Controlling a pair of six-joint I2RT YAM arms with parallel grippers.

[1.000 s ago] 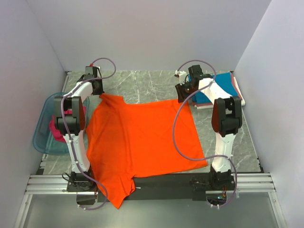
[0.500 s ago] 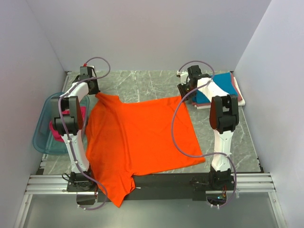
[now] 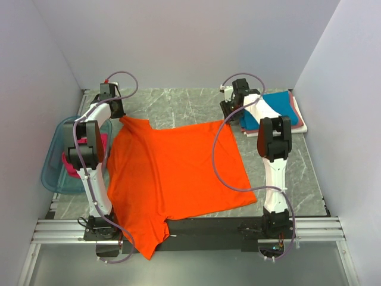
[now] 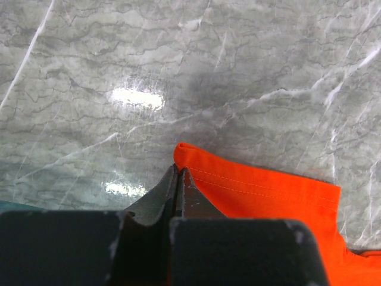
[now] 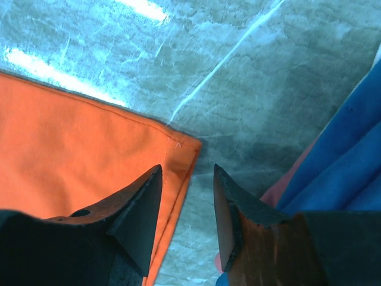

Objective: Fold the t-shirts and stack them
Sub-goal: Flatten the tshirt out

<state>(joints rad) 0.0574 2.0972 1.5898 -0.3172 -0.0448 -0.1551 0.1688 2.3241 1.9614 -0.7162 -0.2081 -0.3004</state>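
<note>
Your orange t-shirt (image 3: 172,173) lies flat, its near sleeve drooping over the table (image 3: 178,102) edge, long axis running left to right, hem rightward. At its far-left corner your left gripper (image 4: 178,174) is clamped tight on the cuff. Your right gripper (image 5: 187,168) gapes empty over the far hem corner, with a folded teal t-shirt (image 5: 351,143) just to its right.
</note>
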